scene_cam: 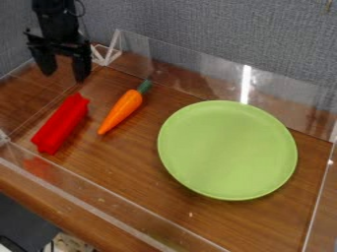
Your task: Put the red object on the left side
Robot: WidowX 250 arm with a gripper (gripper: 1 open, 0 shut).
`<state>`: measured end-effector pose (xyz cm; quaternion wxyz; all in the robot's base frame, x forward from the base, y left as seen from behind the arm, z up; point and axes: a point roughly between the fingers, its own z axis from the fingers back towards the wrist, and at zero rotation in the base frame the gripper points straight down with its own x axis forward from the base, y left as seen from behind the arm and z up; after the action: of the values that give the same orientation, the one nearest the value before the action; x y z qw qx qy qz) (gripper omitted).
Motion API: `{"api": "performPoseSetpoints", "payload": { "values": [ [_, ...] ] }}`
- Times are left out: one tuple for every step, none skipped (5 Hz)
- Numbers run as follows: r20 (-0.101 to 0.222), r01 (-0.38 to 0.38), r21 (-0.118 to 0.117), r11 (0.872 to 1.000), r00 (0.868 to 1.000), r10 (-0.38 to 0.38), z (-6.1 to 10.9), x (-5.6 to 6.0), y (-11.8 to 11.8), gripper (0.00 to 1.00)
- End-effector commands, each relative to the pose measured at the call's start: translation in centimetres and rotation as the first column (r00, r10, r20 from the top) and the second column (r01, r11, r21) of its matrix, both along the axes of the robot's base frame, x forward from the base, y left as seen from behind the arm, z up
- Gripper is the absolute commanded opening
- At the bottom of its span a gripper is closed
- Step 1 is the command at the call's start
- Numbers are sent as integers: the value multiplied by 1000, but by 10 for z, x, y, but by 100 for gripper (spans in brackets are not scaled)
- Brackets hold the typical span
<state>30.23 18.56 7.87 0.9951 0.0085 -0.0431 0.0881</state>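
Note:
The red object (61, 123) is a glossy elongated block lying on the wooden table at the left, its long side angled toward the back right. Beside it on the right lies an orange carrot (121, 110) with a green tip. My black gripper (62, 66) hangs above and behind the red block's far end, pointing down. Its two fingers are spread open with nothing between them, and it touches neither object.
A large light-green plate (227, 149) lies at the right of the table. Clear acrylic walls (224, 74) ring the table on all sides. A small clear stand (118, 44) sits at the back wall near the gripper.

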Motion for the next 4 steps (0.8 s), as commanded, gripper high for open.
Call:
{"api": "performPoseSetpoints", "payload": {
  "values": [
    [25,-8,14,1000,1000,7,10,0,-3,100],
    [26,19,19,1000,999,-19,17,6,-17,100],
    [35,44,38,998,998,-45,26,13,-27,100],
    [51,48,44,998,997,-51,28,12,-17,100]
  ]
}}
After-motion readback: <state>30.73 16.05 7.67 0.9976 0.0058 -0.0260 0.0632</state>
